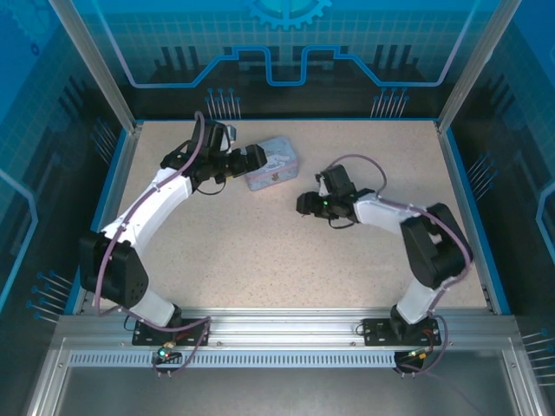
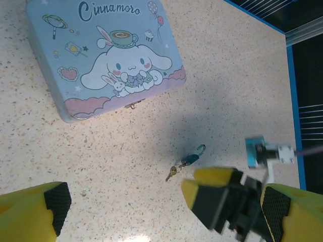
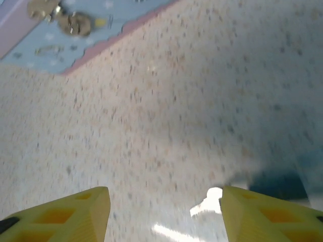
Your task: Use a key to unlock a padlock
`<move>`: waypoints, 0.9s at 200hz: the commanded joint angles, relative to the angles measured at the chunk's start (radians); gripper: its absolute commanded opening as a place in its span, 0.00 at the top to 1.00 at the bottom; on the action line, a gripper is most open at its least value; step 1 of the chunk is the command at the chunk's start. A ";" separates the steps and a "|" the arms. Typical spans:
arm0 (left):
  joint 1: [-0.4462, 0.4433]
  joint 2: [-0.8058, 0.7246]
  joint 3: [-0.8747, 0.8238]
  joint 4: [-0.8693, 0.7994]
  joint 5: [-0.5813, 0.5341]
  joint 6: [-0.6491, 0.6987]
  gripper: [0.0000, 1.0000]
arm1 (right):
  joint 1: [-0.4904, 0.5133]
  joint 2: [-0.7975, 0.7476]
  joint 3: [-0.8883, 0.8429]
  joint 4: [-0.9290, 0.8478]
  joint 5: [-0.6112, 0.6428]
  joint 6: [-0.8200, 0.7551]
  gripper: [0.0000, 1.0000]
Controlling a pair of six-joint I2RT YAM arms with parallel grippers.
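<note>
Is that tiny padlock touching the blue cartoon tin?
Apart. The left wrist view shows the padlock lying on the table, well clear of the front edge of the tin, with a stretch of bare speckled surface between them.

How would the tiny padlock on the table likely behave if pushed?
The padlock is tiny compared with the tin, so probably light and would slide on the table. Lying flat, it seems unlikely to roll, though a push might spin it into the nearby key.
</note>
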 commanded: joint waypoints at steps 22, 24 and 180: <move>0.004 -0.079 -0.046 -0.028 -0.037 0.008 0.01 | -0.038 -0.397 -0.161 -0.135 0.026 -0.020 0.33; 0.005 -0.080 -0.048 -0.029 -0.039 0.010 0.01 | -0.044 -0.407 -0.162 -0.145 0.028 -0.019 0.32; 0.077 -0.509 -0.843 0.714 -0.703 0.456 0.01 | -0.322 -0.426 -0.280 0.232 0.681 -0.450 0.00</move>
